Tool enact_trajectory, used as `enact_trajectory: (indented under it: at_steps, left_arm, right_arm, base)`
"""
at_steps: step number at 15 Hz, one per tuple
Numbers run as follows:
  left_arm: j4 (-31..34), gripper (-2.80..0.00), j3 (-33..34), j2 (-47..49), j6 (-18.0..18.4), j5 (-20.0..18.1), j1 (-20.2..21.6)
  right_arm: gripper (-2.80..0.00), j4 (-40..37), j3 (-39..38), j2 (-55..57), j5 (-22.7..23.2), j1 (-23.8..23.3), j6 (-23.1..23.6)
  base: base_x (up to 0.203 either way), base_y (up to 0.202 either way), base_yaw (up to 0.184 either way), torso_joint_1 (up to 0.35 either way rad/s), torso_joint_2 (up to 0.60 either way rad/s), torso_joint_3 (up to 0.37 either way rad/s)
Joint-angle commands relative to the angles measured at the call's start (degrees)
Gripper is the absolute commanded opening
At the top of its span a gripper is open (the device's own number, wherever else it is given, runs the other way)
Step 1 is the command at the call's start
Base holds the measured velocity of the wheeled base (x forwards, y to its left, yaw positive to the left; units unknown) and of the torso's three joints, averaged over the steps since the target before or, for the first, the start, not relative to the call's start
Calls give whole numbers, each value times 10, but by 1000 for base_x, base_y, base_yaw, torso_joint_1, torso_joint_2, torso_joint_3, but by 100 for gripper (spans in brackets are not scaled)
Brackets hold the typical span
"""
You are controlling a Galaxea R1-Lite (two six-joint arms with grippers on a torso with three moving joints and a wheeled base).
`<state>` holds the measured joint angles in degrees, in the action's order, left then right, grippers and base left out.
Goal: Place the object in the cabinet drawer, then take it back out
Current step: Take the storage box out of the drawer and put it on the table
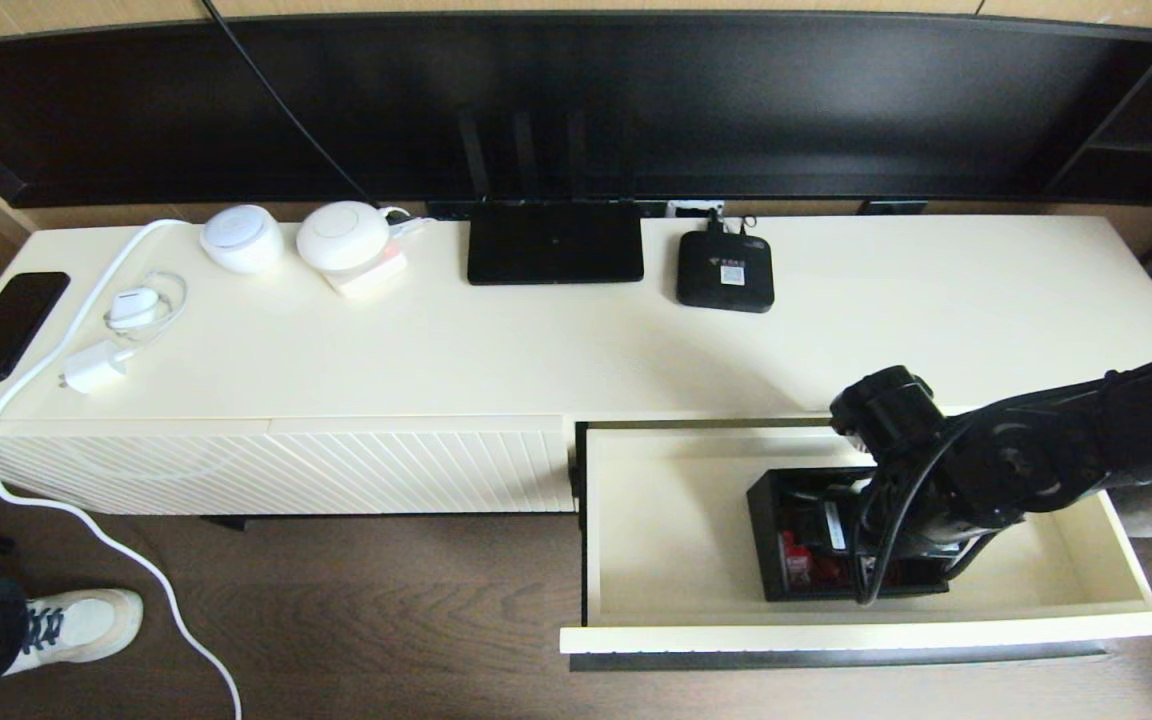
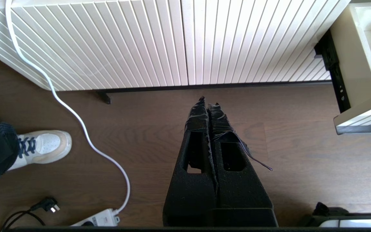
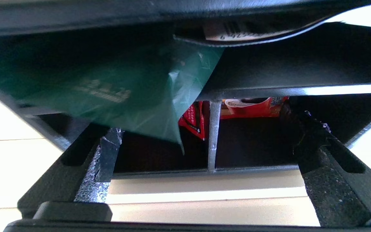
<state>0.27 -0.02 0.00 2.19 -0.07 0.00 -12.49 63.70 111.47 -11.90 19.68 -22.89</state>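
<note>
The wide cream drawer (image 1: 671,540) stands pulled out at the cabinet's right end, and its corner also shows in the left wrist view (image 2: 362,111). The black organiser box (image 1: 771,545) rests on the drawer floor, right of centre. My right gripper (image 1: 871,545) reaches down onto it and hides much of it. In the right wrist view the gripper (image 3: 206,141) is open, its fingers (image 3: 108,151) over the compartments, inside the two ends of the box (image 3: 211,169). A green packet (image 3: 114,93) and red packets (image 3: 253,108) lie in the compartments. My left gripper (image 2: 208,101) hangs shut over the wooden floor.
On the cabinet top (image 1: 886,330) lie a flat black router (image 1: 554,243), a small black device (image 1: 724,272), two white round devices (image 1: 341,235), a phone (image 1: 6,325) and chargers. A white cable (image 2: 76,112) and a person's shoe (image 2: 42,146) are on the floor.
</note>
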Motion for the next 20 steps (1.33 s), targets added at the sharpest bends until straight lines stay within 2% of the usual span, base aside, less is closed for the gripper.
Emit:
enact_trajectory:
  at_steps: [1,5,13,14,20]
  left_arm:
    - [0,-280,0,1,0,0,0]
    - [0,-280,0,1,0,0,0]
    - [0,-280,0,1,0,0,0]
    - [0,-280,0,1,0,0,0]
    - [0,-280,0,1,0,0,0]
  right_arm:
    - [0,3,-3,8,-1,-1,0]
    - [0,30,-23,10,-1,-2,24]
    - [0,50,-28,17,-1,-7,33]
    - [-280,52,-25,18,-1,-7,32]
    - [-280,51,-30,13,-1,-6,32]
  base:
    - [0,0,0,0,0,0]
    - [0,0,0,0,0,0]
    - [0,0,0,0,0,0]
    - [0,0,0,0,0,0]
    - [0,0,0,0,0,0]
